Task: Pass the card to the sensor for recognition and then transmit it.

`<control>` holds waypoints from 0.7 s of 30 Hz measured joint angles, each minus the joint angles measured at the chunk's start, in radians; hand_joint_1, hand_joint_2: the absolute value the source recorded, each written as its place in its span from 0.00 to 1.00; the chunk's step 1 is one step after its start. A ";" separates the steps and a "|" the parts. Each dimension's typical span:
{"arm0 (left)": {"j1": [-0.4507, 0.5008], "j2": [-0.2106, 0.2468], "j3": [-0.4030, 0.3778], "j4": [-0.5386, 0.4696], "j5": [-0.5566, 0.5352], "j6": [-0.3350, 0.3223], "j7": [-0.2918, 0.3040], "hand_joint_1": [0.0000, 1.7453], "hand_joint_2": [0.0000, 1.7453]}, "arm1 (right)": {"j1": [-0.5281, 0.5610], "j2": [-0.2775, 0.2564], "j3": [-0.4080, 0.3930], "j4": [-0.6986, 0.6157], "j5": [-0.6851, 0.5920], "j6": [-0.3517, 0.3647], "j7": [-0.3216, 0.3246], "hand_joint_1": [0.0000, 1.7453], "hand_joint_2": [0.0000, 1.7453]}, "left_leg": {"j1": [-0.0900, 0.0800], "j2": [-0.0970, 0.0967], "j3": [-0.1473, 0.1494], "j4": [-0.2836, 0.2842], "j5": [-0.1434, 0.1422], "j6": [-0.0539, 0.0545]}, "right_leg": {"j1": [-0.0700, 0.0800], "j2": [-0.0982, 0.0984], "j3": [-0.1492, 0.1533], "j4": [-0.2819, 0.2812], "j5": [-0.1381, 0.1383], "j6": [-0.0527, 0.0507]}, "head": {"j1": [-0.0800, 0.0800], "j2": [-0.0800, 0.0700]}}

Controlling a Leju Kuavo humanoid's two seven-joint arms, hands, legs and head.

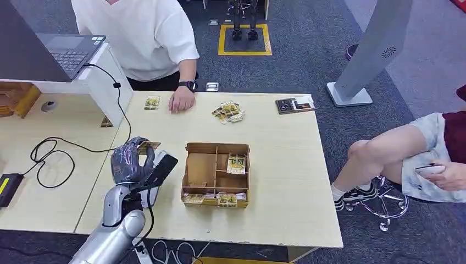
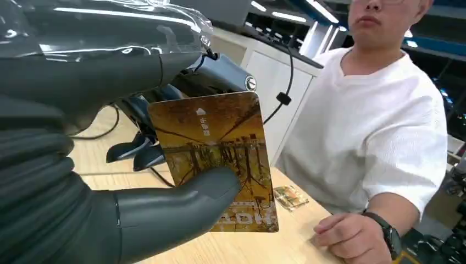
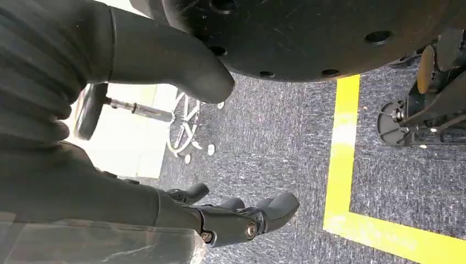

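My left hand (image 1: 131,160) is raised over the table's left part and pinches a brown-gold card (image 1: 148,146) between thumb and fingers. In the left wrist view the card (image 2: 220,143) stands upright with the thumb (image 2: 181,203) across its lower face. A black slanted camera (image 1: 164,168) on my left wrist sits right beside the hand. My right hand (image 3: 110,181) hangs over grey carpet, its fingers (image 3: 247,217) apart and nothing in them.
A compartmented cardboard box (image 1: 200,168) with cards stands mid-table. Loose cards (image 1: 152,102) and a card pile (image 1: 228,111) lie at the far edge by a person's hand (image 1: 182,100). Laptop (image 1: 68,49) and cables (image 1: 49,157) are at the left; a seated person (image 1: 406,159) is at the right.
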 joint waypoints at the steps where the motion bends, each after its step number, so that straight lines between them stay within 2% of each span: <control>1: 0.003 0.000 0.000 0.000 -0.026 -0.001 0.008 1.00 1.00 | 0.000 0.000 0.000 0.000 0.000 0.000 0.000 0.00 1.00 | 0.000 0.000 0.000 0.000 0.000 0.000 | 0.000 0.000 0.000 0.000 0.000 0.000 | 0.000 0.000; 6: 0.015 0.002 0.006 0.000 -0.140 -0.003 0.055 1.00 1.00 | 0.000 0.000 0.000 0.000 -0.001 0.000 0.000 0.00 1.00 | 0.000 0.000 0.000 0.000 0.000 0.000 | 0.000 0.000 0.000 0.000 0.000 0.000 | 0.000 0.000; 14: 0.041 0.005 0.037 -0.003 -0.147 -0.024 0.063 1.00 1.00 | 0.000 0.000 0.000 0.000 -0.002 0.000 0.000 0.00 1.00 | 0.000 0.000 0.000 0.000 0.000 0.000 | 0.000 0.000 0.000 0.000 0.000 0.000 | 0.000 0.000; 21: 0.047 0.019 0.056 -0.005 -0.177 -0.102 0.094 1.00 1.00 | 0.000 0.000 0.000 0.000 -0.003 0.000 0.000 0.00 1.00 | 0.000 0.000 0.000 0.000 0.000 0.000 | 0.000 0.000 0.000 0.000 0.000 0.000 | 0.000 0.000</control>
